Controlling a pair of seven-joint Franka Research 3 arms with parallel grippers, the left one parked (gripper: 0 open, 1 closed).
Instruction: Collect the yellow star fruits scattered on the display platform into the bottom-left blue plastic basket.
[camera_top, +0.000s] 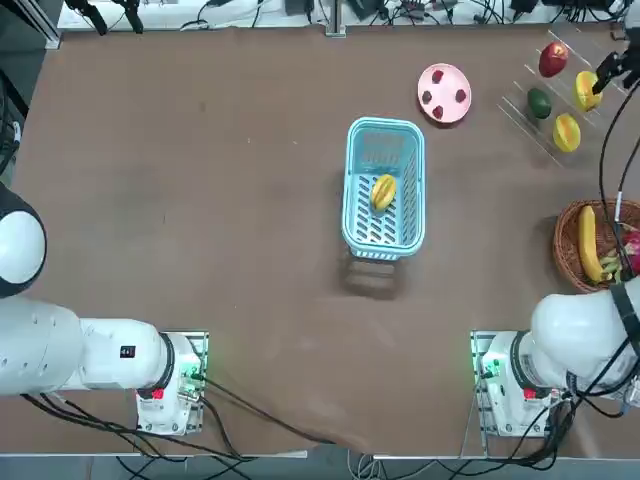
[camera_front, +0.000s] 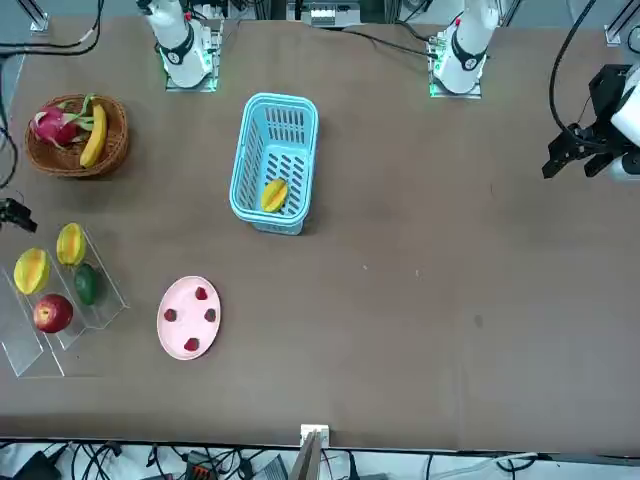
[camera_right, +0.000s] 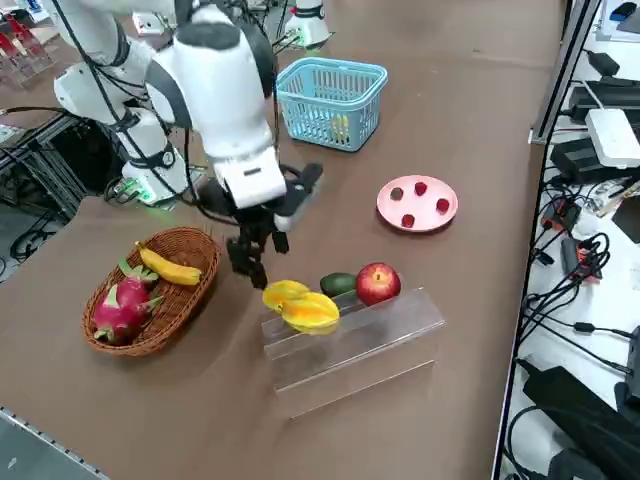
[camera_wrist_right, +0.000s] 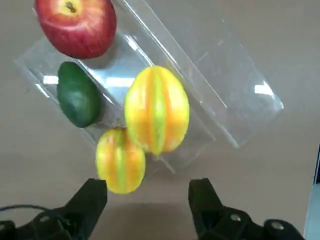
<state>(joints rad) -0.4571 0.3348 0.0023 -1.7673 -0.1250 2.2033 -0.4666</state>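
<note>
While the right arm reached over the rack: the right gripper (camera_wrist_right: 147, 200) hung above the two remaining star fruits with its jaws spread wide and nothing between them.
Star fruits on the rack: two yellow star fruits, the nearer star fruit (camera_wrist_right: 120, 160) and the farther star fruit (camera_wrist_right: 156, 110), sat just beside each other on the display platform (camera_wrist_right: 225, 80), next to a green fruit (camera_wrist_right: 77, 100) and a red apple (camera_wrist_right: 76, 25).
Star fruit already collected: a third star fruit (camera_top: 383, 192) lay inside the blue plastic basket (camera_top: 384, 135) near the middle of the tabletop (camera_top: 200, 200).
Handling, as a judgement: each fruit looked light and fairly stiff, with a smooth ridged skin that could slip; the clear rack looked light too and might shift if nudged.
Where to hold, as a judgement: across the short width at the fruit's middle, pads set in the grooves between ridges, not on the tapered ends.
Wrist view alone: showed the ridges and how the nearer fruit lay closest to the gripper's fingers.
Side view alone: showed the gripper raised clear of the fruits, not touching them, and the wicker basket (camera_right: 150, 290) close by.
Top view alone: showed how well apart the rack and the blue basket stood.
</note>
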